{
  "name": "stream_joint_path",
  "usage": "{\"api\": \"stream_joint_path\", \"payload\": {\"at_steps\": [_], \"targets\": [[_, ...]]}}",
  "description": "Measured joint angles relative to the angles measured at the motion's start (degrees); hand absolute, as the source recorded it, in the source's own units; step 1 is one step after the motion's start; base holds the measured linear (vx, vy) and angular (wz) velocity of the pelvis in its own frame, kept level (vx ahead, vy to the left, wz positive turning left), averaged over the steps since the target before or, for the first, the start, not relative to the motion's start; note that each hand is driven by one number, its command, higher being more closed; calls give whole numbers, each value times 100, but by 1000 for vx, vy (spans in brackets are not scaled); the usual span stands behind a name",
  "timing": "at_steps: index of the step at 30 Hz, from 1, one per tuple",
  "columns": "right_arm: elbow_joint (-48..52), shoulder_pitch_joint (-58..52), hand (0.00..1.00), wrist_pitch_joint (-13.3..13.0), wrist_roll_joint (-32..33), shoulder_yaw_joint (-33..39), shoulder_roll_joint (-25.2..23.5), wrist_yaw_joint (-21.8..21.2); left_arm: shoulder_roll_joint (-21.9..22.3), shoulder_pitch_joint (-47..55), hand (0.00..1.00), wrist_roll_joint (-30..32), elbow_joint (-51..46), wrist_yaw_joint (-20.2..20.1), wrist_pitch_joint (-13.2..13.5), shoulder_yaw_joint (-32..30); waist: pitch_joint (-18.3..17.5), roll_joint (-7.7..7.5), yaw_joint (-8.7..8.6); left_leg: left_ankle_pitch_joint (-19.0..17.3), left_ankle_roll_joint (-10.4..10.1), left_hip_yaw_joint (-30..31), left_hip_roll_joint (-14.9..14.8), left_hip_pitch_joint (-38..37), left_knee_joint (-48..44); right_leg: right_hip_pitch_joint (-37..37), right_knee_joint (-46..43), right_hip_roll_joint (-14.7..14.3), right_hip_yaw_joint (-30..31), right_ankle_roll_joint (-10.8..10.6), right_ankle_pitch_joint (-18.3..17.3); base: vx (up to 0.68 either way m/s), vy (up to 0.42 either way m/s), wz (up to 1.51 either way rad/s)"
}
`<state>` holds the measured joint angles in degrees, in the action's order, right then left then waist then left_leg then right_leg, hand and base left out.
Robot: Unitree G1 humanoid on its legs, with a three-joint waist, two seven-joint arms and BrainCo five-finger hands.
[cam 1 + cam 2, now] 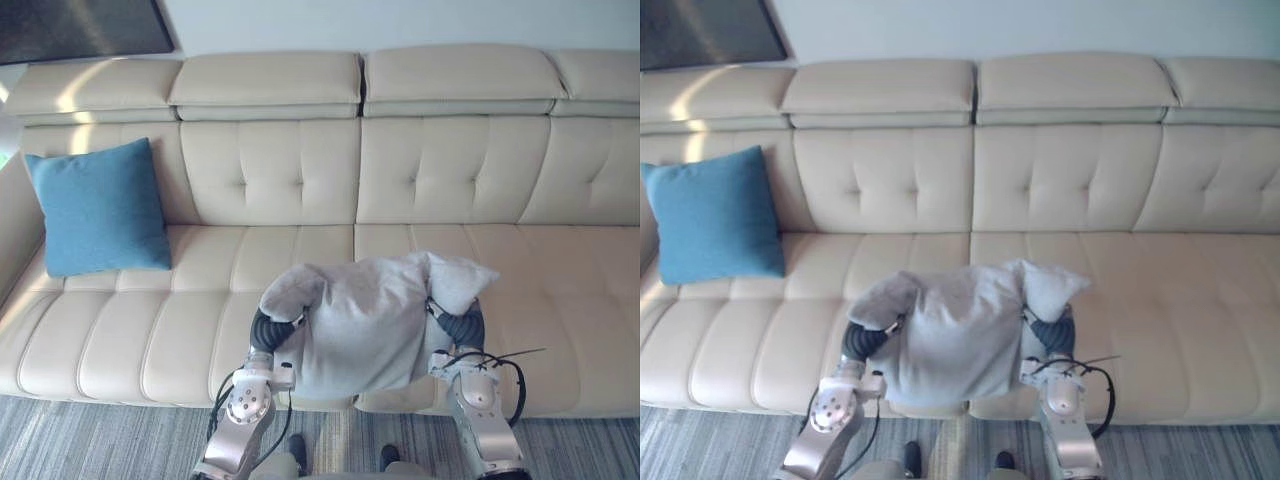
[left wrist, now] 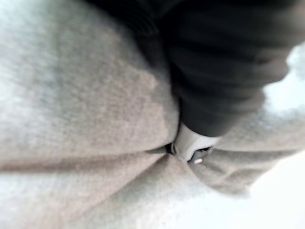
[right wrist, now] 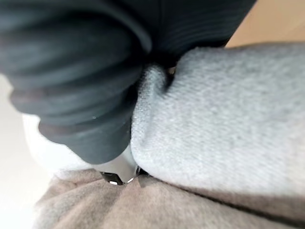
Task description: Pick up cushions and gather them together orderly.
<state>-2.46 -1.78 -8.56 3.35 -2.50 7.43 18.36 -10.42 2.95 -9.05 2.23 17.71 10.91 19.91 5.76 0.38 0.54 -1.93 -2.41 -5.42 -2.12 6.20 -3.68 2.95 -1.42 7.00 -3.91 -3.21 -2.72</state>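
Cushion point(image 1: 360, 335) between left hand point(image 1: 268, 330), right hand point(image 1: 462, 326)

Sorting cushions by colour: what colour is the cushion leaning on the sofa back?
That cushion is plain blue, clearest in the left eye view.

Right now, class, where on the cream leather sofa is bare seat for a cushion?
Bare: seat between the square blue fabric cushion and the soft grey cushion; the sofa's whole right side. Crowded: left end, front middle.

No text, label, number or sign is showing legibly anywhere: the grey cushion point(image 1: 360, 330), the blue cushion point(image 1: 98, 208) and the cream sofa point(image 1: 440, 170) are all presenting plain fabric or leather faces.
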Motion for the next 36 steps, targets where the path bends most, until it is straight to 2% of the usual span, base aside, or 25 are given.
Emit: {"api": "stream_joint_path", "payload": {"at_steps": [4,8,12,15,23,24,28,30,36], "targets": [[-251,945,100,-1,1,-14,153,233,-42,-797,100,3,7,360,-2,-79,47,-14,-18,291,-29,-62,-82,259,305,392,98,-107,79,46,212,-88,-38,-12],[-335,1933,100,0,-7,-51,235,534,-39,-1884,100,1,336,779,8,-308,138,-7,8,468,-31,-119,-155,823,262,1008,6,-161,136,61,398,-126,-14,-10],[-336,2638,100,0,-19,-38,266,823,-62,-2870,100,2,657,1175,59,-468,457,-23,72,558,-22,-184,-211,1238,165,1571,-315,-160,206,60,398,-118,-14,-9],[-500,3173,100,-2,-19,-3,355,995,-145,-3607,100,-4,1086,1347,97,-562,769,-22,76,623,-15,-197,-227,1508,85,1889,-459,-163,223,36,424,-99,-6,-4],[-1706,5067,100,3,-18,136,504,1284,-579,-5466,100,-9,2414,1460,111,-871,1377,-14,2,968,-18,-274,-219,1986,364,2520,-409,-206,281,35,679,-39,-4,-6],[-1912,5358,0,3,-20,180,516,1321,-638,-5723,0,-10,2589,1461,122,-920,1482,-6,-24,1008,-18,-270,-223,2048,403,2544,-303,-218,278,33,771,0,0,0],[-2396,6058,0,0,7,292,601,1489,-777,-6368,0,-9,3071,1469,146,-1081,1604,-11,-24,1169,2,-338,-204,2346,599,2816,59,-245,345,8,1059,-11,-4,-8],[-2400,6272,0,-29,15,305,614,1536,-848,-6525,0,-11,3170,1477,209,-1284,1731,-4,-24,1169,2,-351,-194,2364,603,2818,131,-242,409,5,1100,-4,8,-9],[-2784,6796,0,-139,375,445,661,1495,-979,-7039,0,-121,3693,1453,239,-1560,1730,-4,-9,1181,-9,-351,-198,2535,660,2992,171,-250,427,4,1111,1,0,-1]]}}
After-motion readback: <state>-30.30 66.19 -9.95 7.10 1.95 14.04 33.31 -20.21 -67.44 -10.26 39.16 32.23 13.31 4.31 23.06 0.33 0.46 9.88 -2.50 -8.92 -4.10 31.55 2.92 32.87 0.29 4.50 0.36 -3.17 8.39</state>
